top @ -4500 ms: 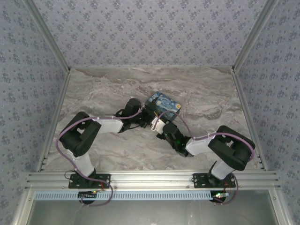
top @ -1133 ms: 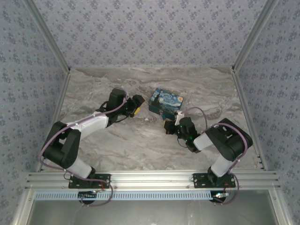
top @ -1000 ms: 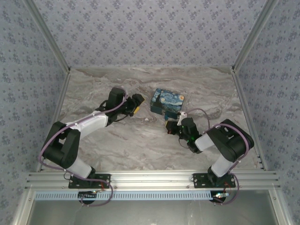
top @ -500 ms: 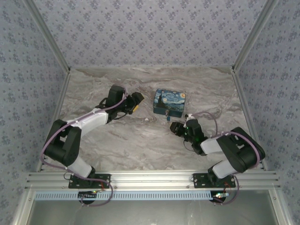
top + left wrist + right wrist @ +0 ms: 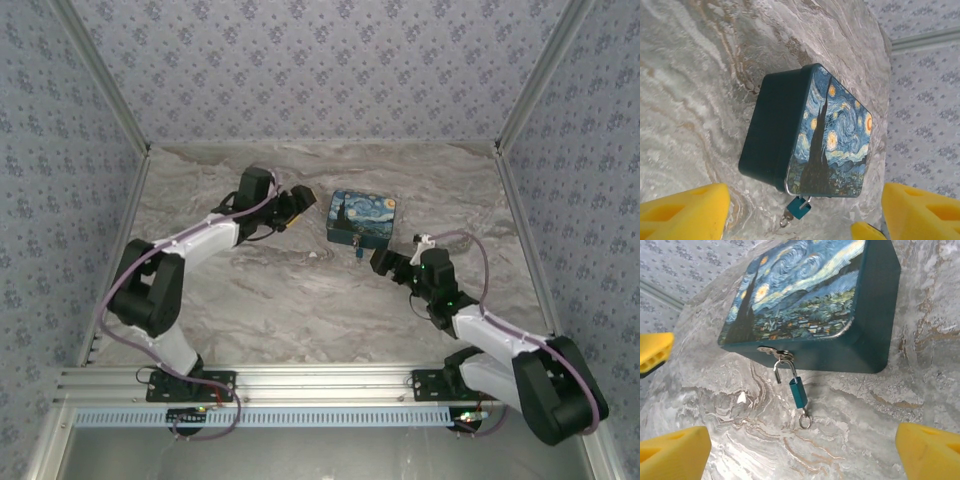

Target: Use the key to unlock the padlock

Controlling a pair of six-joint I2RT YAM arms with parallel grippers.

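Note:
The padlock [image 5: 799,392] is small and blue. It hangs by its pale shackle [image 5: 783,366] from the hasp on the front of the starry-night box [image 5: 805,285], and one shackle end stands free of the body. The key [image 5: 804,420] sticks in the padlock's bottom, its ring on the marble. My right gripper [image 5: 802,440] is open, a little back from the padlock, touching nothing. My left gripper [image 5: 805,192] is open at the box's [image 5: 810,135] left side, with the padlock [image 5: 799,207] and key [image 5: 785,219] below the box corner. From above, the padlock [image 5: 355,246] lies between the left gripper [image 5: 292,210] and the right gripper [image 5: 384,262].
The marble table [image 5: 300,300] has bare room in front of and to the sides of the box [image 5: 362,218]. Patterned walls and metal rails [image 5: 522,230] close it in. A yellow finger [image 5: 655,352] of the left gripper shows beyond the box.
My right gripper has opened and drawn back toward the near right, leaving the padlock and key hanging from the box. The left arm has shifted farther back, its gripper much wider.

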